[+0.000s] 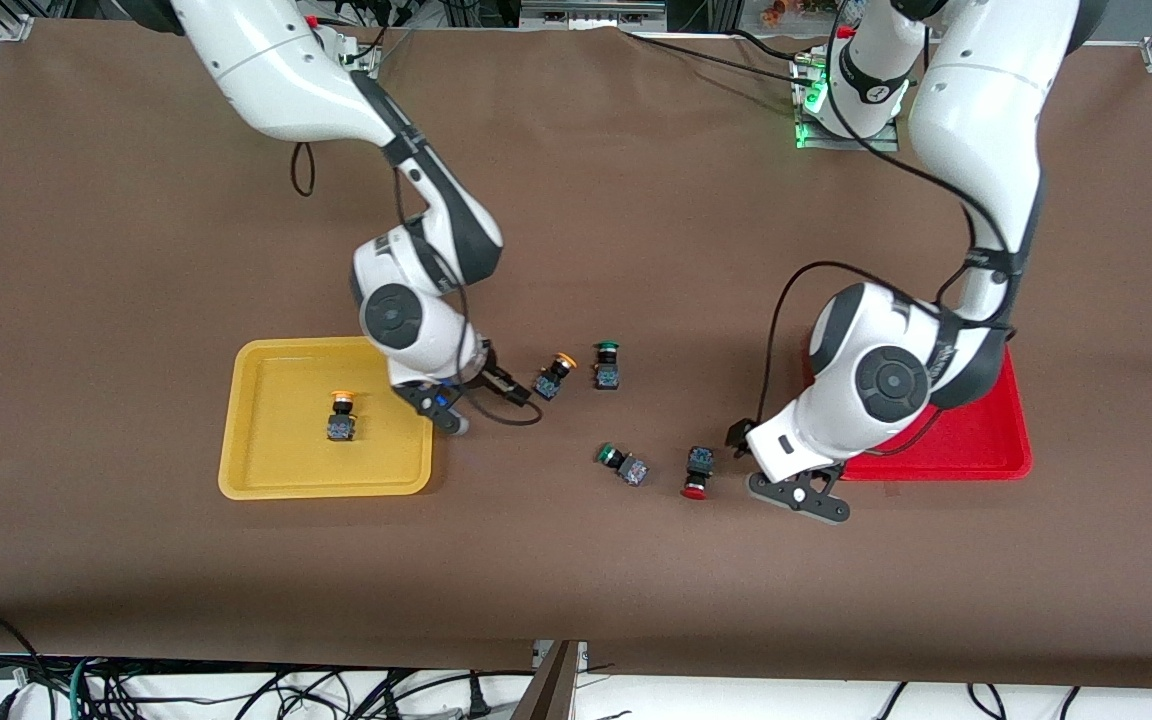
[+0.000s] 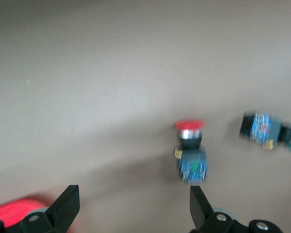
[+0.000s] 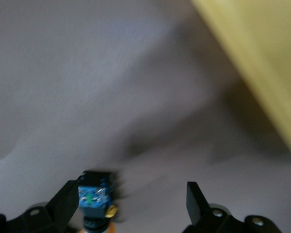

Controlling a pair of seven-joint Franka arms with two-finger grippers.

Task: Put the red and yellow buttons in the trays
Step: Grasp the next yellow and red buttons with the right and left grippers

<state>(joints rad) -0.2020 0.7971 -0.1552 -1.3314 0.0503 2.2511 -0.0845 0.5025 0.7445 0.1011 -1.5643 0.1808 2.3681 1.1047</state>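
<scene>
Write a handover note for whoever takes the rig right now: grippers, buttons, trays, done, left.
Left gripper: open, holding nothing, over the brown table beside the red plastic tray.
Right gripper: open, holding nothing, between the yellow plastic tray and a loose orange-capped button.
Done: one orange-capped button stands in the yellow tray.
Left: the loose orange-capped button to the yellow tray; the red-capped button on the table to the red tray. A second red button cannot be seen; the left arm hides much of the red tray.
Two green-capped buttons stay on the table.
</scene>
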